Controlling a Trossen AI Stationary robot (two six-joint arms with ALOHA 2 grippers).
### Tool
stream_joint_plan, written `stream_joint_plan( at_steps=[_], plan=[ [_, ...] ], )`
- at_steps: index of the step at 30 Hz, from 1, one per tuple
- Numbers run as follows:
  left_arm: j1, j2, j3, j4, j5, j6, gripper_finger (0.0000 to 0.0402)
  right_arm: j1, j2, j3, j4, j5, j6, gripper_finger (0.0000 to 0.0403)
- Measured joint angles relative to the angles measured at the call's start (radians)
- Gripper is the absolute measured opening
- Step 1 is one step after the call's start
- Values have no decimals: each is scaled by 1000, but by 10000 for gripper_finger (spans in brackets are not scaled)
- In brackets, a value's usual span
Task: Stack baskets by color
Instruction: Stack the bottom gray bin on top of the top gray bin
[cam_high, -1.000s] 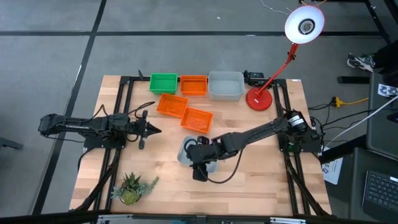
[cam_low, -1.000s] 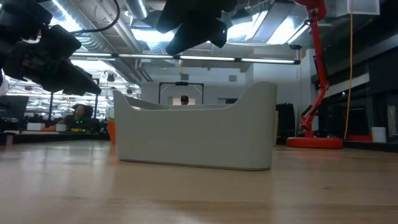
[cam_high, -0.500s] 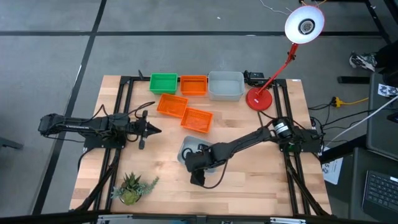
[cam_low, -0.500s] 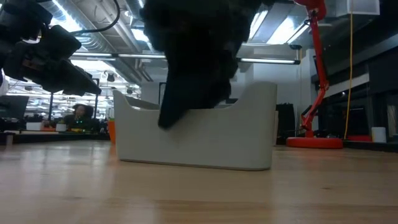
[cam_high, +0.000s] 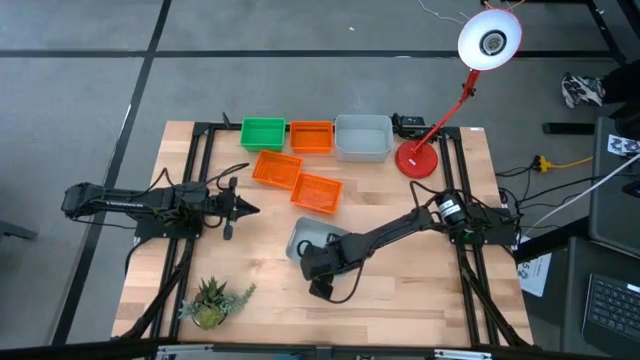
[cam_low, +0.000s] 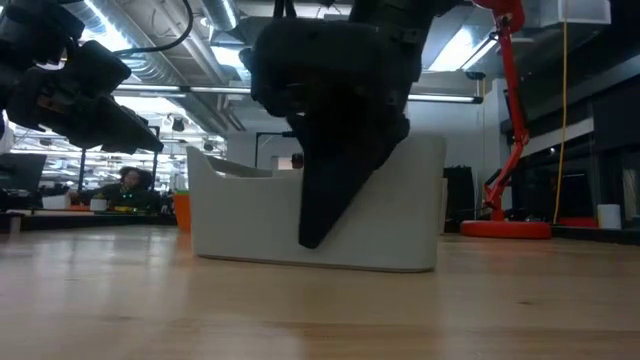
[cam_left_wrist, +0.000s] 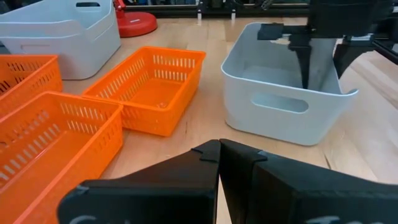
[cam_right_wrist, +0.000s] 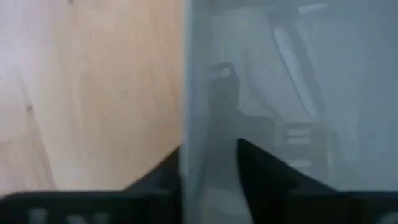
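A grey-white basket (cam_high: 303, 238) stands on its bottom near the table's middle, and my right gripper (cam_high: 316, 260) comes down on its near long wall, closing on it. Two orange baskets (cam_high: 277, 168) (cam_high: 317, 192) lie just beyond it. At the far edge a green basket (cam_high: 263, 133), an orange one (cam_high: 311, 136) and another grey-white one (cam_high: 363, 137) stand in a row. My left gripper (cam_high: 250, 209) waits shut at the table's left, touching nothing. My right gripper straddles the grey-white basket's near long wall (cam_right_wrist: 208, 124) about midway along, one finger outside (cam_low: 325, 200) and one inside (cam_left_wrist: 305, 62). The fingers come steeply from above and lie across the rim. The basket stands flat on the table.
A red lamp base (cam_high: 417, 160) with its slanting stem stands at the far right. A small potted plant (cam_high: 210, 300) sits at the near left corner. Bare wood lies to the right of the straddled basket and along the near edge.
My right gripper has come down from above the grey-white basket and now straddles its near wall, rolling a little on the way. The basket's left end has shifted slightly. My left arm has kept still.
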Motion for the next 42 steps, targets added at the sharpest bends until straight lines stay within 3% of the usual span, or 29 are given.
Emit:
stream_joint_plan(
  at_steps=[4, 10, 15, 18, 22, 25, 31, 36, 42],
  plan=[
    [0, 0, 0, 0, 0, 0, 0, 13, 0, 0, -5, 7, -58, 21],
    [0, 0, 0, 0, -1, 0, 0, 32, -30, 15, -19, -7, -62, 4],
    [0, 0, 0, 0, -1, 1, 0, 74, -78, 166, -207, 5, -84, 2],
    [0, 0, 0, 0, -1, 1, 0, 85, -92, 298, -421, 120, -167, 2],
    [0, 0, 0, 1, -1, 1, 0, 69, -96, 466, -721, 392, -233, 2],
    [0, 0, 0, 1, -1, 1, 0, 38, -96, 546, -888, 530, -237, 1],
    [0, 0, 0, 1, -1, 1, 0, -104, -109, 552, -873, 544, -524, 1],
    [0, 0, 0, 1, -1, 1, 0, -311, -116, 489, -882, 535, -672, 0],
    [0, 0, 0, 1, -1, 1, 0, -622, -204, 322, -840, 399, -842, 0]
  ],
)
